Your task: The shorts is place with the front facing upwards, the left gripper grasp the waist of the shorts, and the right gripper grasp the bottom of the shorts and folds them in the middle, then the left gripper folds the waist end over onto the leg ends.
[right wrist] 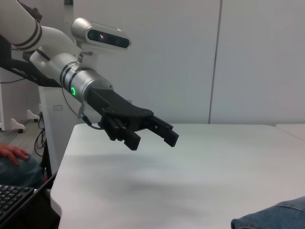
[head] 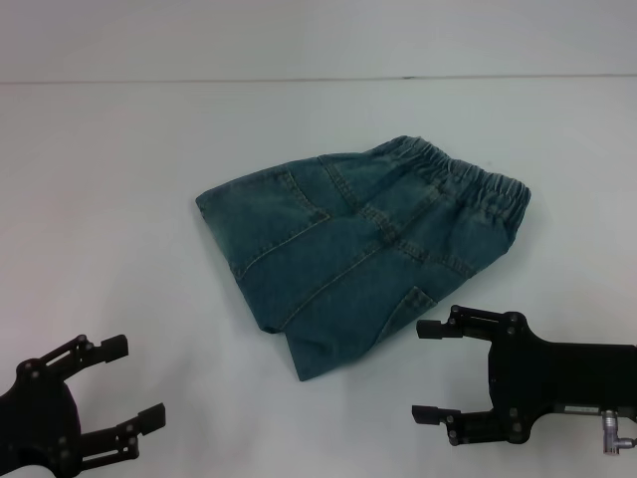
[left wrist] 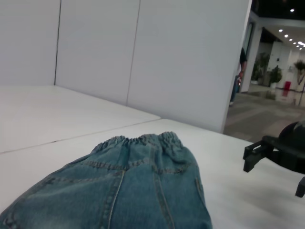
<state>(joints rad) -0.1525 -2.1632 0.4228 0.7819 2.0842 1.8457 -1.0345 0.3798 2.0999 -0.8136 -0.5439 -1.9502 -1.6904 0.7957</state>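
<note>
Lying near the middle of the white table [head: 119, 179], the shorts [head: 363, 249] are spread flat and turned at a slant. The waist of the shorts [head: 468, 179], a gathered elastic band, points toward two o'clock in the head view, while the leg ends [head: 244, 264] run along the edge facing eight o'clock. Seam lines and a pocket outline cross the faded denim. No container appears in any view; the shorts rest directly on the tabletop.

The left gripper [head: 119, 383] hangs at about seven o'clock from the shorts, well apart from the fabric, its two fingers spread wide with nothing between them. The right wrist view shows the same claw [right wrist: 152, 133] above the bare tabletop, fingers parted.

The right gripper [head: 430, 370] sits at about five o'clock, just beside the near corner of the shorts but not touching the cloth. Its fingers are also spread apart and empty. The left wrist view shows one of its fingers [left wrist: 255, 155] off to the side of the denim, with the gathered waistband on the far end of the garment.
</note>
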